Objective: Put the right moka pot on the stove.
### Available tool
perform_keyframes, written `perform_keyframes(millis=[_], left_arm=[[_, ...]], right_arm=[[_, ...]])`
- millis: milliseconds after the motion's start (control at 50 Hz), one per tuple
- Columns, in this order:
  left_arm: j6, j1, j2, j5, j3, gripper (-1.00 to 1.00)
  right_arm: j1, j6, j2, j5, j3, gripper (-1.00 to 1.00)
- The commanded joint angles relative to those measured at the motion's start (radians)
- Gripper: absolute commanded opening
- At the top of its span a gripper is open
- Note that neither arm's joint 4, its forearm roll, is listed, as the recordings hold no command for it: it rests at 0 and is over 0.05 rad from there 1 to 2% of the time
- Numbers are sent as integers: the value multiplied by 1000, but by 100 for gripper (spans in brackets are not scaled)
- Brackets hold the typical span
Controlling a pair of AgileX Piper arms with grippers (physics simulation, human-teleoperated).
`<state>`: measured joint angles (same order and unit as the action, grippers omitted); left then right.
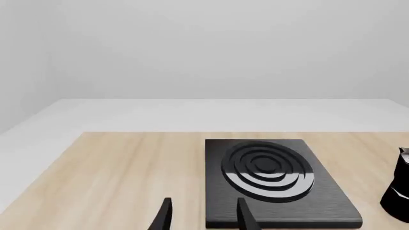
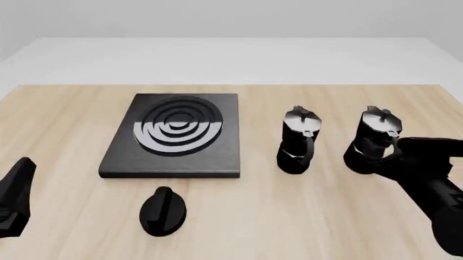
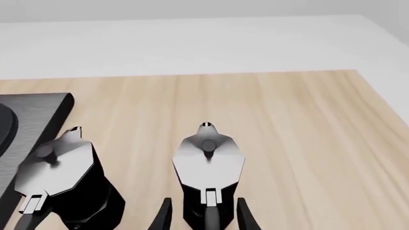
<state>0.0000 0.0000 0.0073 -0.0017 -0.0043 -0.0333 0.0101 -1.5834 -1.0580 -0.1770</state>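
Observation:
The right moka pot [image 2: 372,132] stands upright on the table at the right, black with a silvery lid. In the right wrist view the pot [image 3: 208,160] sits between my right gripper's fingers [image 3: 162,215]. My right gripper [image 2: 385,157] is open, its jaws either side of the pot's handle and lower body; I cannot tell if they touch it. The stove [image 2: 173,135] lies left of centre, bare, and also shows in the left wrist view [image 1: 268,177]. My left gripper [image 2: 18,184] is open and empty at the near left, well short of the stove.
The other moka pot [image 2: 296,141] stands between the stove and the right pot, close beside it in the right wrist view [image 3: 57,177]. A small black oval knob [image 2: 162,211] lies in front of the stove. A pot's edge [image 1: 399,189] shows in the left wrist view.

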Motion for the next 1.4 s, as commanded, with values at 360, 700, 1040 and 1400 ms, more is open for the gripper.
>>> perform_keyframes(millis=[360,700,1040,1400], left_arm=[[0,0,0,0,0,100],[0,0,0,0,0,100],[0,0,0,0,0,100],[0,0,0,0,0,100]], right_arm=[[6,-16,43,45,-7,-100],[71,-34,396,335,-21,-100],[164,-35,745,709,-140,-100],[218,-43,876,886,-242,-100]])
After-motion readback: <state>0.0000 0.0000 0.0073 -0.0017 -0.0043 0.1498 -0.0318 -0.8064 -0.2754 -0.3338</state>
